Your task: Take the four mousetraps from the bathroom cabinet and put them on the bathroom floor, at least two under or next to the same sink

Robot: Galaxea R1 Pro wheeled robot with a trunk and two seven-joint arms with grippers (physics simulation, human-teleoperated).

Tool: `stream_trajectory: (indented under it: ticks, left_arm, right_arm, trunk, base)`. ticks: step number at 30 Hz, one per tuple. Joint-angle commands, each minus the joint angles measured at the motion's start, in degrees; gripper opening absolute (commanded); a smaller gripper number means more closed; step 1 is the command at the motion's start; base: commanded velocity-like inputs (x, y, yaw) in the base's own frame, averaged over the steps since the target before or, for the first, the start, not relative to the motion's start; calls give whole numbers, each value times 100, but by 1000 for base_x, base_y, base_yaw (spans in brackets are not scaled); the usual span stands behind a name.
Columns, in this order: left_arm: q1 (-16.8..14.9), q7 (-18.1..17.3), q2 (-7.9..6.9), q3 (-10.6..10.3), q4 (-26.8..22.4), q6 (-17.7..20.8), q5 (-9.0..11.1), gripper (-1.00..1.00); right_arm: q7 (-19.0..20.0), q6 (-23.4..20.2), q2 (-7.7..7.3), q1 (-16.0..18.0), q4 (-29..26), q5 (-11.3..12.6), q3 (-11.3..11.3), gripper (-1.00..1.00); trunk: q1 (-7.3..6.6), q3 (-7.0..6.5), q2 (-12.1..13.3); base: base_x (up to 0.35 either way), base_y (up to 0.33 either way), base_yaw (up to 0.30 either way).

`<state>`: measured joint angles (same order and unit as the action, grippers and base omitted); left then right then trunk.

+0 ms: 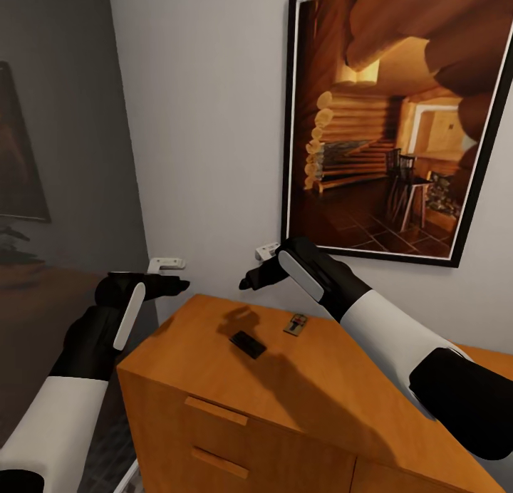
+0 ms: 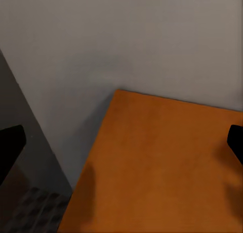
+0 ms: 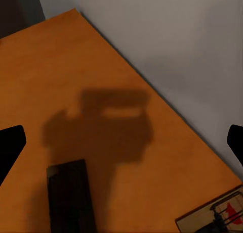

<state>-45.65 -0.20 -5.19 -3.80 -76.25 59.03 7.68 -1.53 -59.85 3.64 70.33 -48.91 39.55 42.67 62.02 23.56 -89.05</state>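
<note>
The orange-brown cabinet (image 1: pixel 324 400) stands against the wall below me. On its top lies one mousetrap (image 1: pixel 296 325), a small brown board with dark metal and a red spot, seen also in the right wrist view (image 3: pixel 217 218). Beside it lies a flat dark rectangular piece (image 1: pixel 248 344) (image 3: pixel 71 197); I cannot tell what it is. My right gripper (image 1: pixel 255 265) hovers open above the cabinet top (image 3: pixel 101 66), over both pieces, casting a shadow there. My left gripper (image 1: pixel 171 276) hangs open by the cabinet's left back corner (image 2: pixel 162 167), holding nothing.
A large framed picture of a log cabin (image 1: pixel 399 122) hangs on the grey wall right behind the cabinet. Two tab handles (image 1: pixel 216 410) sit on the cabinet front. Patterned floor tiles (image 2: pixel 35 207) show beside the cabinet's left end, where a dark wall runs close.
</note>
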Motion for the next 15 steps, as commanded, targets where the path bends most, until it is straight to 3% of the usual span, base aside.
stream_trajectory:
  ticks: [1, 10, 15]
  left_arm:
    - [-5, -2, -4, -6, -4, 20, 16, 100]
    - [-5, -9, 0, -8, -4, 3, 32, 100]
    - [-5, -21, 8, -7, -4, -4, 42, 100]
  right_arm:
    - [-16, -15, -1, 7, 8, 19, 10, 100]
    - [-13, -15, 9, 7, 56, 66, 34, 100]
    - [-6, -15, 100, 7, 80, 82, 46, 100]
  trunk:
    - [0, 7, -4]
    - [0, 7, -4]
    - [0, 7, -4]
  base:
    - [10, 0, 0]
    - [4, 0, 0]
    - [0, 0, 0]
